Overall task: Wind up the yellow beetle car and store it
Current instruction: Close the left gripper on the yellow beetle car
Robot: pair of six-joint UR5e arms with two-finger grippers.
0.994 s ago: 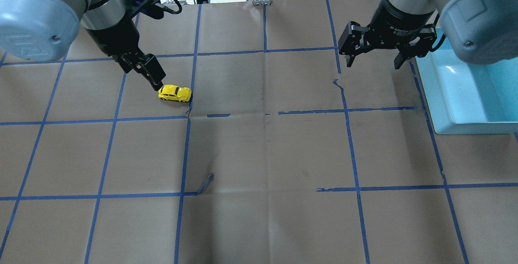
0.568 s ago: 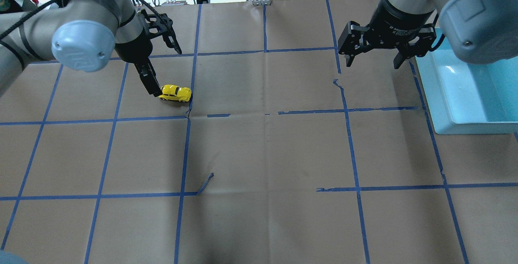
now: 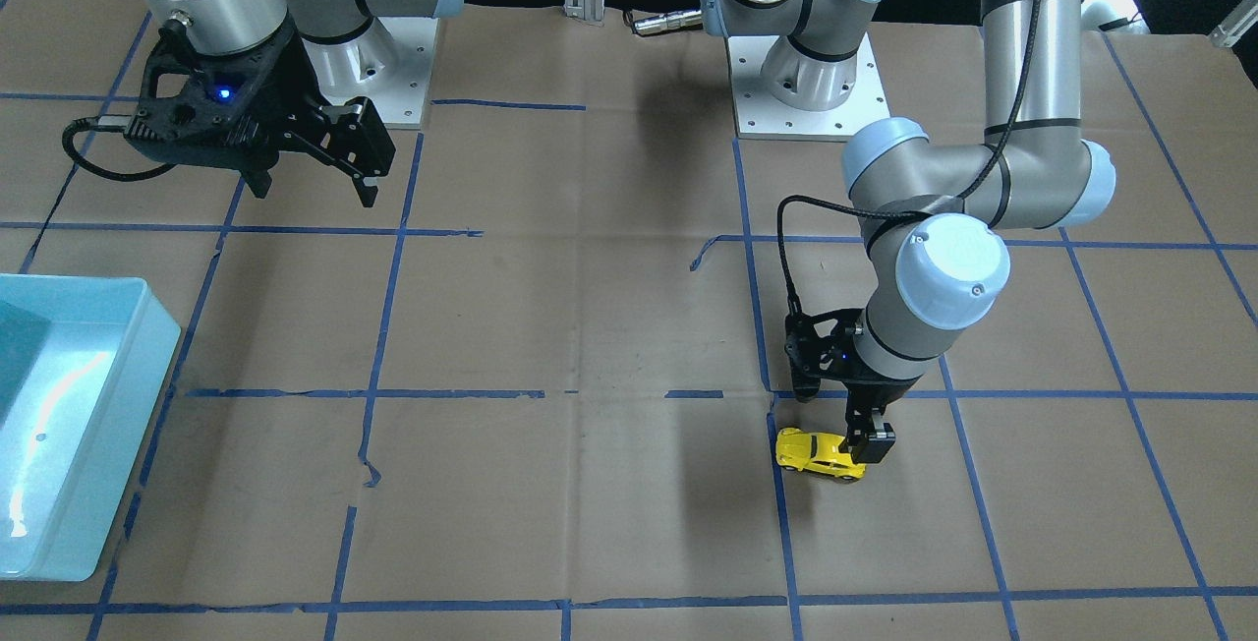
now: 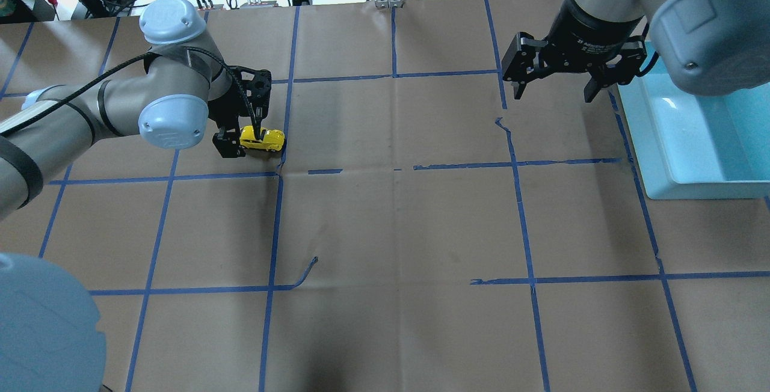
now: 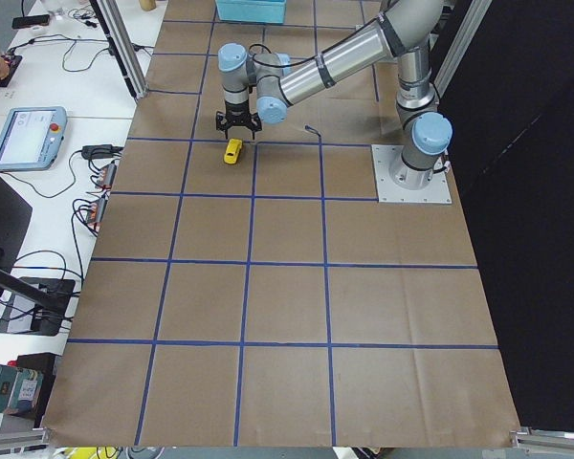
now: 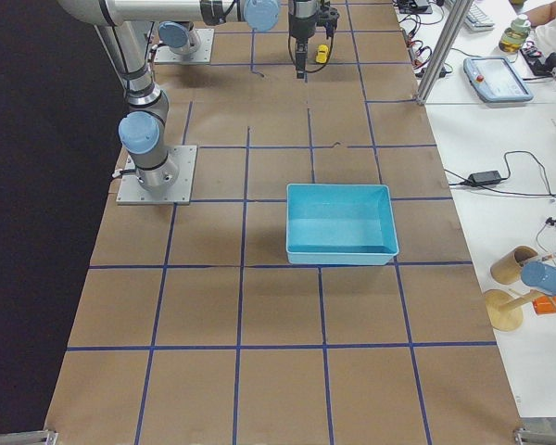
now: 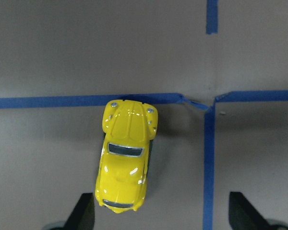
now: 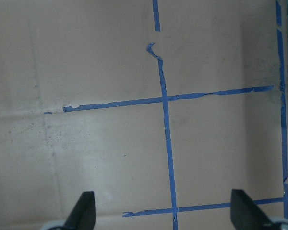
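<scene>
Yellow, glossy and rounded, the small toy beetle car (image 7: pixel 126 160) stands on its black wheels on the brown-paper worktop (image 7: pixel 48 52). One end lies over a strip of blue tape (image 7: pixel 48 102), close to a crossing where the tape is ragged. The left gripper (image 7: pixel 162 218) hangs low over the car's other end with its fingers (image 7: pixel 84 213) spread wide and gripping nothing. The car is not centred between them: it sits just beside one finger and well apart from the other.

That offset looks like the main hazard. If the fingers close from here, the near one would probably meet the body first. It could shove the car sideways or spin it on its free wheels before the far one arrives. Only the tail lies between the fingers, so a pinch there may let the smooth curved shell squirt out or pivot.

For winding, the wheels likely have to be pressed down and dragged. With too little pressure they would skid on the paper, and the ragged tape end could snag a wheel or peel up. A wound car let go carelessly might run off across the worktop.

The right gripper (image 4: pixel 554 90) hovers with fingers spread and empty near the light-blue plastic tray (image 4: pixel 640 151). The tray is well apart from the car, so the carry is long and a weak hold could drop it.
</scene>
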